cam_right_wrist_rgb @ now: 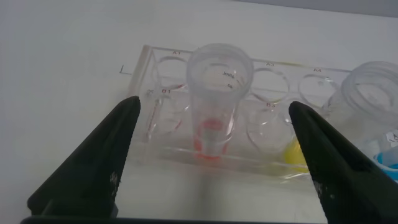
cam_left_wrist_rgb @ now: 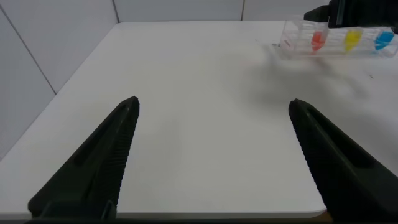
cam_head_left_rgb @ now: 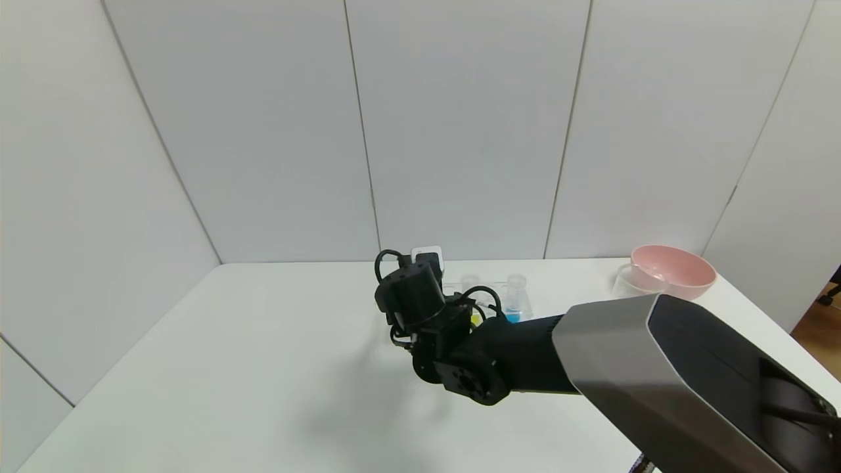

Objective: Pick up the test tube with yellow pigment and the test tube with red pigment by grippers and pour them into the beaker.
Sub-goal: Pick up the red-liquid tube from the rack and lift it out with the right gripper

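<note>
Your right gripper (cam_right_wrist_rgb: 211,155) hangs wide open over the clear rack (cam_right_wrist_rgb: 155,87), fingers either side of the test tube with red pigment (cam_right_wrist_rgb: 214,99), not touching it. The test tube with yellow pigment (cam_right_wrist_rgb: 292,152) stands beside it, then a blue-filled tube (cam_head_left_rgb: 513,309). Your left gripper (cam_left_wrist_rgb: 211,155) waits open above bare table (cam_left_wrist_rgb: 199,81). A pink bowl (cam_head_left_rgb: 673,270) sits well apart.

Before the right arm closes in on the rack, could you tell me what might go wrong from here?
The right gripper is open around the test tube with red pigment; closing off-centre could tilt it or drag the clear rack. The test tube with yellow pigment and a blue-liquid tube stand close by, so a finger might knock them.
</note>
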You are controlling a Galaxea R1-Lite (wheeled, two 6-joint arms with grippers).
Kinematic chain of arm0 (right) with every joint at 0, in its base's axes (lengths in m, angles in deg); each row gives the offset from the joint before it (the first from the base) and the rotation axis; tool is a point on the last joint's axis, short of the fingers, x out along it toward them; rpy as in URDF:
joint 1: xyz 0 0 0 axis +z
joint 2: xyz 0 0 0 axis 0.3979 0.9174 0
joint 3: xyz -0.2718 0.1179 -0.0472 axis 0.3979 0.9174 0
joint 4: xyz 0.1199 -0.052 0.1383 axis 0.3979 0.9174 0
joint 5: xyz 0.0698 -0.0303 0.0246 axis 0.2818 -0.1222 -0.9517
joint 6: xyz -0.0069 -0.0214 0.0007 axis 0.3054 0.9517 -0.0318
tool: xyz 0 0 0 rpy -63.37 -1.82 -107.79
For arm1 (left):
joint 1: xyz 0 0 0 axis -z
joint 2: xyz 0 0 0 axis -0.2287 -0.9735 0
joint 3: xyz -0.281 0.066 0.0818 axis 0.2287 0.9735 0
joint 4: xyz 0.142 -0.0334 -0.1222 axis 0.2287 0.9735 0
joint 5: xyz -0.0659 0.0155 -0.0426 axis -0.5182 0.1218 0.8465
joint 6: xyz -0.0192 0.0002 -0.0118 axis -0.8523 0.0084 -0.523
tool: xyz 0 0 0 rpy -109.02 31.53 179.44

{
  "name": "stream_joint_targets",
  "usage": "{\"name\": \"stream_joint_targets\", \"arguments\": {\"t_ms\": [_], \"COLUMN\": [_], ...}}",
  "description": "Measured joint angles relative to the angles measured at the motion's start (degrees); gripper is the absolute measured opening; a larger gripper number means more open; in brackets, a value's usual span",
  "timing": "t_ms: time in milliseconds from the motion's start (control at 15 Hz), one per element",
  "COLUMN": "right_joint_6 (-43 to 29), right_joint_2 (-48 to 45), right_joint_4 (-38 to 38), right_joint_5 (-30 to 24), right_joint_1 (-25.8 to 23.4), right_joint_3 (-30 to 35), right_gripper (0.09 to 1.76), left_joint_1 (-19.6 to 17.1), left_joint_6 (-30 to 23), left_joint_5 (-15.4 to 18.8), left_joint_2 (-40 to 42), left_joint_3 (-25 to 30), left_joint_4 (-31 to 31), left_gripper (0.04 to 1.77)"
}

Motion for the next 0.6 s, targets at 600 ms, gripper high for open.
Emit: {"name": "stream_joint_targets", "arguments": {"t_ms": [600], "right_joint_6": [0.7], "right_joint_2": [1.4], "right_joint_4": [-0.7], "right_joint_5": [-0.1], "right_joint_1": [-0.7], "right_joint_3": [-1.7], "right_gripper": [1.71], "left_joint_1": [0.0], "left_joint_6": [0.0], "left_joint_5": [0.0], "left_joint_2": [0.0], "left_joint_3": [0.0], "left_joint_4": [0.0], "left_gripper": [1.72]}}
